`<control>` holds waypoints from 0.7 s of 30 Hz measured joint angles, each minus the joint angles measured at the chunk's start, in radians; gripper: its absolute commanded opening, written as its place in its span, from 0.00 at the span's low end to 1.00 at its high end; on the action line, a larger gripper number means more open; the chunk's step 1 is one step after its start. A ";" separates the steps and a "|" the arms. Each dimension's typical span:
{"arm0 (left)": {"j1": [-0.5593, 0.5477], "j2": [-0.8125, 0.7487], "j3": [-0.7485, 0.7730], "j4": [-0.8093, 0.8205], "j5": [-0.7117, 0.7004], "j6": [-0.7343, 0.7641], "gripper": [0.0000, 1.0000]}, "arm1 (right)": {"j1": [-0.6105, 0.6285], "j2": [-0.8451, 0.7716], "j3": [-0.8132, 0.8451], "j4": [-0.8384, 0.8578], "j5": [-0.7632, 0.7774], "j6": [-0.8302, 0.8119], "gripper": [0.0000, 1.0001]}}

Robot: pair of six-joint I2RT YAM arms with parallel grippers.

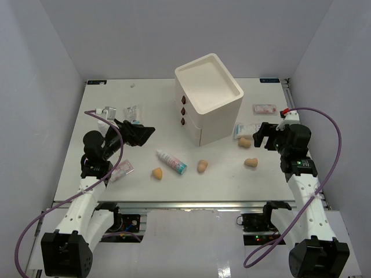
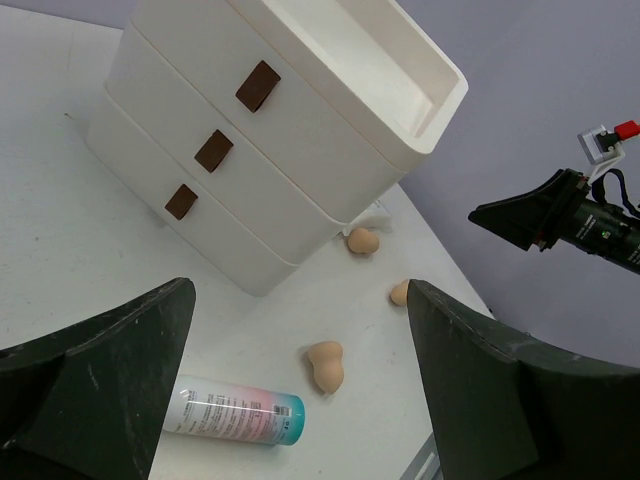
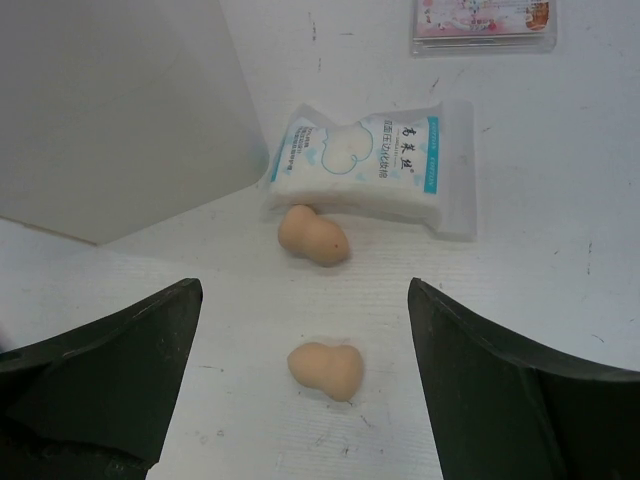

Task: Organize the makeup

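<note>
A white table (image 1: pixel 145 98) stands boxed in by plain, pale grey-lilac walls (image 1: pixel 174 35) at the back and both sides, under even light. A shiny white surface (image 1: pixel 191 255) lies below its near edge.

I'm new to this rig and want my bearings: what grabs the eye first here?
The cream drawer box with dark red knobs dominates the middle. Four tan sponges and a teal-capped white tube lie scattered near it. The left end effector and right end effector flank them, both open.
</note>
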 measured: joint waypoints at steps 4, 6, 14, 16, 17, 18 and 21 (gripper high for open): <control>0.000 0.002 0.000 0.008 0.017 0.000 0.98 | 0.000 -0.001 0.001 -0.001 -0.024 -0.014 0.90; 0.000 0.007 0.000 0.010 0.026 0.000 0.98 | -0.002 -0.004 -0.004 0.009 -0.061 -0.049 0.90; 0.000 0.063 0.000 0.009 0.058 -0.003 0.98 | -0.003 -0.034 -0.096 0.004 -0.408 -0.340 0.90; 0.000 0.085 0.000 0.007 0.063 -0.004 0.98 | -0.003 -0.035 -0.099 -0.030 -0.503 -0.435 0.90; 0.000 0.097 0.001 0.005 0.066 -0.005 0.98 | -0.003 -0.037 -0.099 -0.048 -0.546 -0.475 0.90; 0.000 0.109 0.003 0.002 0.069 -0.005 0.98 | -0.003 -0.040 -0.099 -0.063 -0.583 -0.506 0.90; 0.000 0.153 0.012 -0.007 0.079 -0.006 0.98 | -0.003 -0.049 -0.096 -0.103 -0.677 -0.586 0.90</control>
